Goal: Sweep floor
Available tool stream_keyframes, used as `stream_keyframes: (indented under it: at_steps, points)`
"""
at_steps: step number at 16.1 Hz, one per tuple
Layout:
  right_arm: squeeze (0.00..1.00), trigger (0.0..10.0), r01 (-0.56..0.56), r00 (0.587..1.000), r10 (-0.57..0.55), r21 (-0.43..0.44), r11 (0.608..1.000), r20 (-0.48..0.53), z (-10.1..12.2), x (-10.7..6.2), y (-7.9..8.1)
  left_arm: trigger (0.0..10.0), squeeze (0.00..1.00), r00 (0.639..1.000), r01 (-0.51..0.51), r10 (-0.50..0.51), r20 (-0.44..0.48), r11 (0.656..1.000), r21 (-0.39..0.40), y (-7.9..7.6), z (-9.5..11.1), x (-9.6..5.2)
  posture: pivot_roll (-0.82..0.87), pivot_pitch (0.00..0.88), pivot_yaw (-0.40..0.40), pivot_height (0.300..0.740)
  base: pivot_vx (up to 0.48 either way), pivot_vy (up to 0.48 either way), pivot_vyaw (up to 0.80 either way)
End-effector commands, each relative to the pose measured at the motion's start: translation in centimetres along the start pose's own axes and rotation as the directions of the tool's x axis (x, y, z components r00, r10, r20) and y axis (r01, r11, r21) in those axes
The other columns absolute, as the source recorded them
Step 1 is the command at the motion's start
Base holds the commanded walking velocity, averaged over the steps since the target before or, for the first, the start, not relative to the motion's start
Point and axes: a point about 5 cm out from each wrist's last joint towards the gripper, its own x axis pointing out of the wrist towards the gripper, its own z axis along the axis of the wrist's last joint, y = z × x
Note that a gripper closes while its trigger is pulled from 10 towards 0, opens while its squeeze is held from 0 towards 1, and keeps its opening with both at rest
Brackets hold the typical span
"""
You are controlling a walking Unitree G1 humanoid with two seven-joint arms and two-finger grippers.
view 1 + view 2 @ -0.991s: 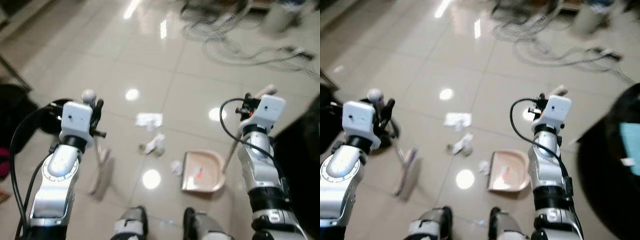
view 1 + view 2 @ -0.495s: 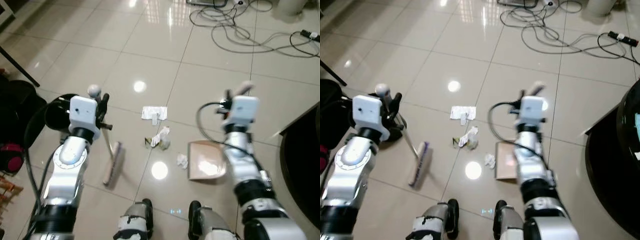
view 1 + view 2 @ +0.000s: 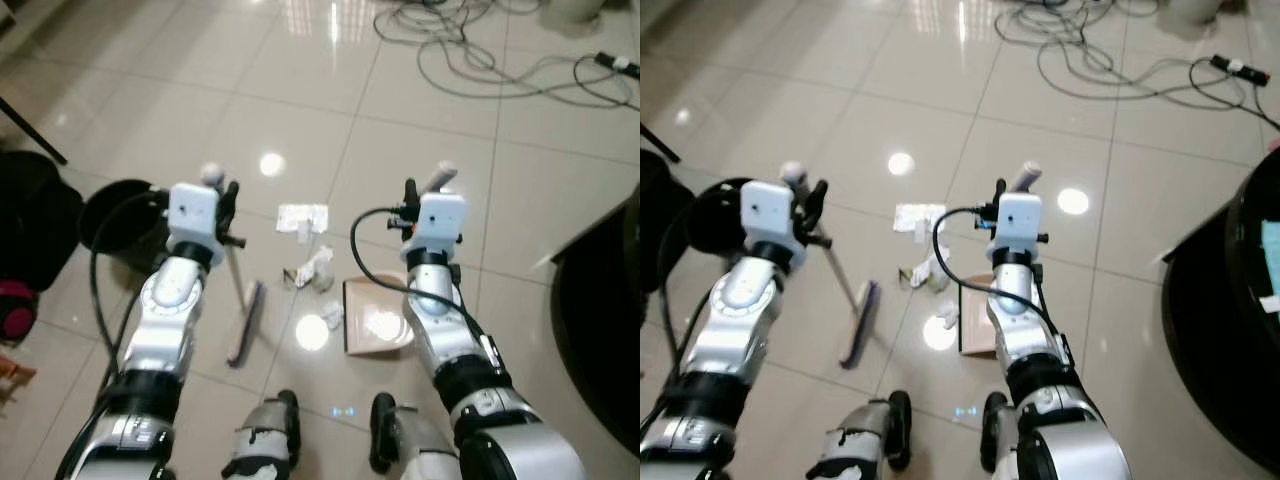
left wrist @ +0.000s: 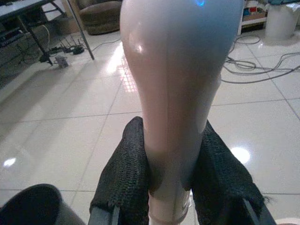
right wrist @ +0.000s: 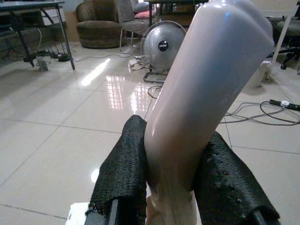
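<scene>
With the left gripper (image 4: 171, 187) clamped on the broom (image 3: 243, 318) and the right gripper (image 5: 176, 187) clamped on the dustpan (image 3: 372, 318), a hard stroke risks scattering the paper scraps (image 3: 312, 270) lying between them past the pan's right side.

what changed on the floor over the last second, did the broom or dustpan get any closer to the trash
The camera itself shifted, so some of this is apparent. The dustpan has closed in beside the nearest paper scrap, carried by the right end effector. The broom head, held by the left end effector, has swung nearer the crumpled wrappers. Both grips are unchanged, and the wrappers and flat paper lie as before.
</scene>
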Motion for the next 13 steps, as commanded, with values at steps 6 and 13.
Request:
stream_keyframes:
  at_steps: [6,13]
  points:
    - [0.0,10.0,-0.024,0.999,0.026,0.065,0.998,-0.036,-0.3,-0.5,2.2,10.0,0.0,0.995,0.05,-0.03,0.093,0.973,-0.226,-3.4,1.9,2.1,0.28,0.368,0.062,0.74,0.0,0.0,0.0]
    - [0.0,10.0,-0.027,0.999,0.032,0.121,0.992,-0.042,0.3,0.1,3.0,10.0,0.0,0.974,0.116,-0.029,0.225,0.916,-0.384,-4.1,5.7,3.4,0.27,0.313,0.051,0.74,0.0,0.0,0.0]
